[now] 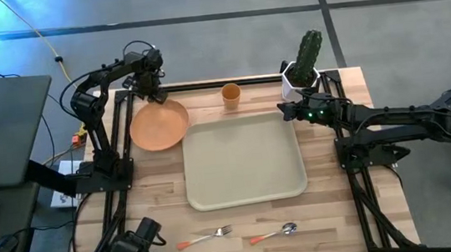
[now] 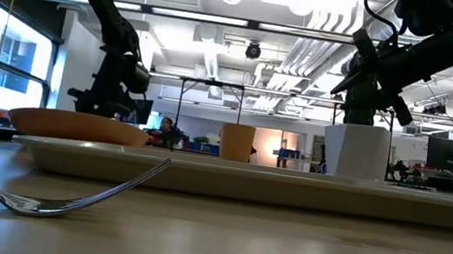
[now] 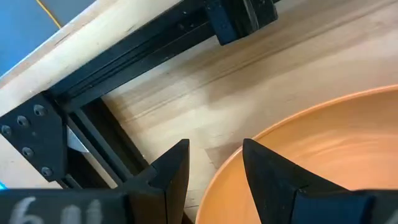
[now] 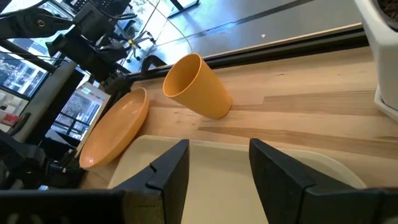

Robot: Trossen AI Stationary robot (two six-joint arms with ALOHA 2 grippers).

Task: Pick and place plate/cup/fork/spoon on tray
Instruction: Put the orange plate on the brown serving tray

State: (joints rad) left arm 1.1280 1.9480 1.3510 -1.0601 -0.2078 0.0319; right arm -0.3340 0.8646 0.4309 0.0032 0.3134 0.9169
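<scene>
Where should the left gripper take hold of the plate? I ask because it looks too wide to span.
Probably the rim, at the plate's far edge, coming down from above. The left gripper is already there, open, one finger outside the raised rim and one over the inside. A flat, wide plate offers only that thin edge. Its near-right side sits by the tray.

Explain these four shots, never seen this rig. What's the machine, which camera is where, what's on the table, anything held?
Two dark robot arms work at a wooden table. The views are overhead, table height, and a camera on each wrist. The left gripper has its open fingers astride the rim of the orange plate, at the table's far left; it is not clamped. The right gripper hovers open over the beige tray's far right corner, holding nothing. The tray is bare. The orange cup and a potted cactus stand beyond it; the fork and spoon lie in front of it.
</scene>
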